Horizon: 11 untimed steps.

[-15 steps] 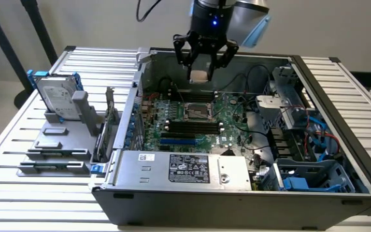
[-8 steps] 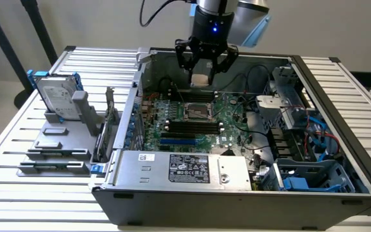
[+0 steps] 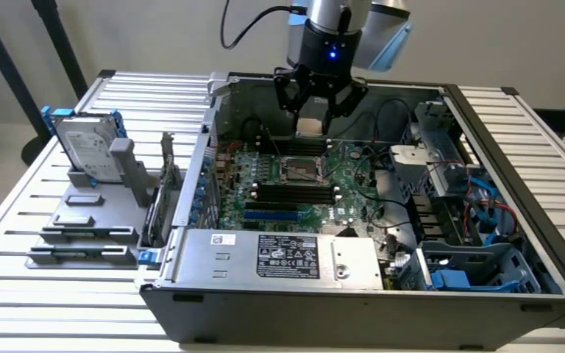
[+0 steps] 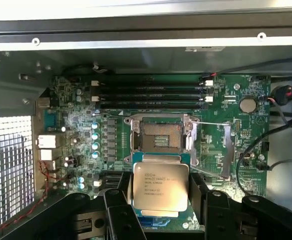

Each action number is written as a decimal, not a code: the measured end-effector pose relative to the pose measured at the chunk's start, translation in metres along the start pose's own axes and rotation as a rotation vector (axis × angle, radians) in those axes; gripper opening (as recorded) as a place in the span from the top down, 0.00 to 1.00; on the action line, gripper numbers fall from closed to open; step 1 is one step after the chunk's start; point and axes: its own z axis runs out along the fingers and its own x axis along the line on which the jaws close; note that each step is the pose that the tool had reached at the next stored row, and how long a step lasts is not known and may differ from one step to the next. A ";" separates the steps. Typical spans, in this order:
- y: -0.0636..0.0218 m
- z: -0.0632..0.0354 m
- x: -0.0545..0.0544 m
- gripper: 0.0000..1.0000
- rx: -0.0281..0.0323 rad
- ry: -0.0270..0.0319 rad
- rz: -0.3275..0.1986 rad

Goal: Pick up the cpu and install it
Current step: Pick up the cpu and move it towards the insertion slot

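Holding the cpu tight with the gripper, jaws clamped on its 2 sides, up over the green board, close to the open socket inside the computer case

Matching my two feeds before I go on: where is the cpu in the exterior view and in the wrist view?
Exterior view: the cpu is held in the gripper over the open case, higher in the picture than the open socket.
Wrist view: the cpu sits in the gripper, printed top facing the camera, right beside the open socket.
Shared landmark: the open socket, empty in both.
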 end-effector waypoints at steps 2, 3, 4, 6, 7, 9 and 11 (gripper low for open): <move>0.0034 0.0037 -0.001 0.45 -0.0001 0.0000 0.000; 0.0047 0.0055 -0.001 0.45 -0.0001 0.0000 0.000; 0.0055 0.0075 -0.001 0.45 -0.0003 -0.0001 0.000; 0.0055 0.0084 -0.001 0.45 -0.0003 0.0001 0.000; 0.0055 0.0084 -0.001 0.45 -0.0004 0.0003 0.000; 0.0055 0.0084 -0.001 0.45 -0.0004 0.0003 0.000; 0.0055 0.0084 -0.001 0.45 -0.0005 0.0002 0.000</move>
